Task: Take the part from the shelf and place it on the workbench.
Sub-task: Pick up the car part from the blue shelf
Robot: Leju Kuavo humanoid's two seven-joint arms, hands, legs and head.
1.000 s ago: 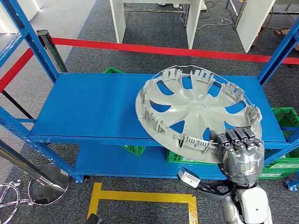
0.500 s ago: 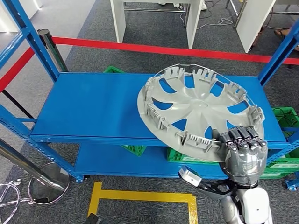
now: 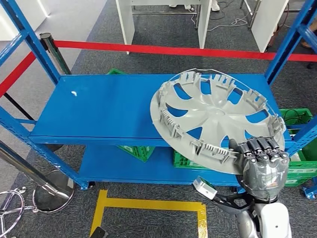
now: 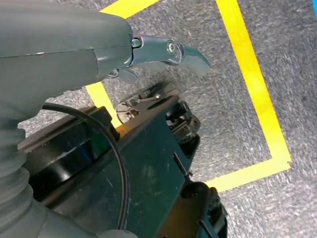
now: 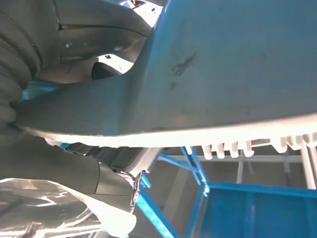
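The part is a grey wheel cover (image 3: 213,116), inner side up, tilted over the right end of the blue shelf (image 3: 104,109). My right hand (image 3: 263,166) grips its near rim from the front, fingers curled over the edge. Whether the cover's far edge touches the shelf I cannot tell. Close up, the cover's underside (image 5: 232,64) lies across my right hand (image 5: 56,163), with the blue shelf frame beyond. My left hand (image 4: 75,44) hangs over the floor with a finger stretched out, holding nothing.
Green crates (image 3: 136,151) (image 3: 299,163) sit on the lower shelf level. Blue uprights (image 3: 284,42) flank the shelf. Red barrier tape (image 3: 168,49) and a metal post (image 3: 56,52) run behind it. White table legs (image 3: 125,22) stand beyond. Yellow floor marking (image 3: 149,204) lies in front.
The whole picture has shifted a little, so the camera moved. My right hand and the wheel cover have come slightly toward me and to the right, away from the shelf.
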